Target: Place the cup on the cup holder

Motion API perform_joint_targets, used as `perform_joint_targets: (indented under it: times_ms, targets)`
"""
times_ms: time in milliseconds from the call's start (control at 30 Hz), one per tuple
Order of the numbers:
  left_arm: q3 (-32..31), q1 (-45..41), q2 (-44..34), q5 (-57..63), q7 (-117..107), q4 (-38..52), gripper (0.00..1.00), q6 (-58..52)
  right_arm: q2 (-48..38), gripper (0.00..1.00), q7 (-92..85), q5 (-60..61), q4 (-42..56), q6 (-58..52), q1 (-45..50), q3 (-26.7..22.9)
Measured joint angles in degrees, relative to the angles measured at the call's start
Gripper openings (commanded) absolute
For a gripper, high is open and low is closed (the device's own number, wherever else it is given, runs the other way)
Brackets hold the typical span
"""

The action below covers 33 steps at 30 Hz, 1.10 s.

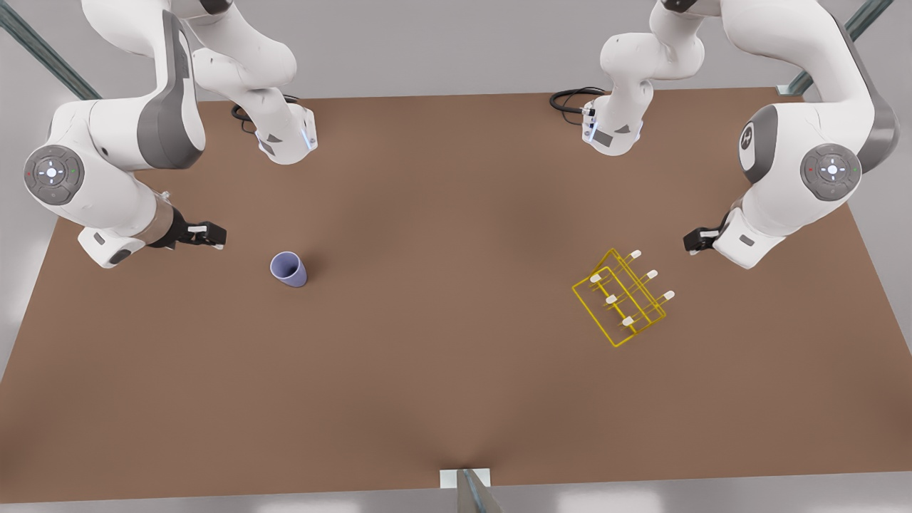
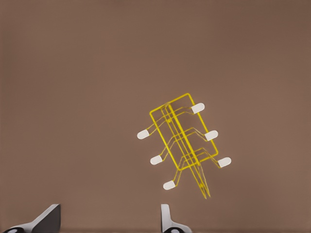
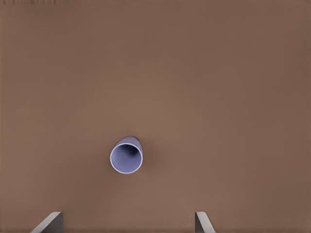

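Observation:
The lavender-blue cup stands upright on the brown table, on the front view's left, its mouth facing up; it also appears in the right wrist view. My right gripper hovers a short way from it toward the front view's left, open and holding nothing. The yellow wire cup holder with white-tipped pegs sits on the front view's right and is seen from above in the left wrist view. My left gripper hangs beside it, open and holding nothing.
Both arm bases stand at the table's far edge with black cables coiled beside them. A metal post rises at the near edge. Bare brown tabletop lies between cup and holder.

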Motion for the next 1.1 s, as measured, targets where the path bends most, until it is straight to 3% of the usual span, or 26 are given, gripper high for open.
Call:
perform_joint_targets:
  times_ms: [200,333,400,800,1100]
  targets:
    - [0.00,0.13,0.48,0.00,-0.12,0.02,1.00,0.00,1.76,1.00,0.21,0.07,-0.07,-0.02,0.91,0.66]
    - [0.00,0.13,0.55,0.00,-0.17,0.00,1.00,0.01,5.93,1.00,2.05,0.25,-0.18,1.33,15.70,1.80]
    - [0.00,0.13,0.58,0.00,-0.20,0.01,1.00,0.02,6.37,1.00,3.27,0.39,-4.42,3.99,17.97,1.79]
    - [0.00,0.13,0.70,0.08,-0.28,-0.06,1.00,-0.16,2.02,1.00,5.02,0.09,-35.00,33.20,11.52,-0.34]
    - [0.00,0.13,0.74,0.21,-0.31,-0.05,1.00,-0.35,1.71,1.00,5.31,0.03,-41.32,47.42,10.26,-0.36]
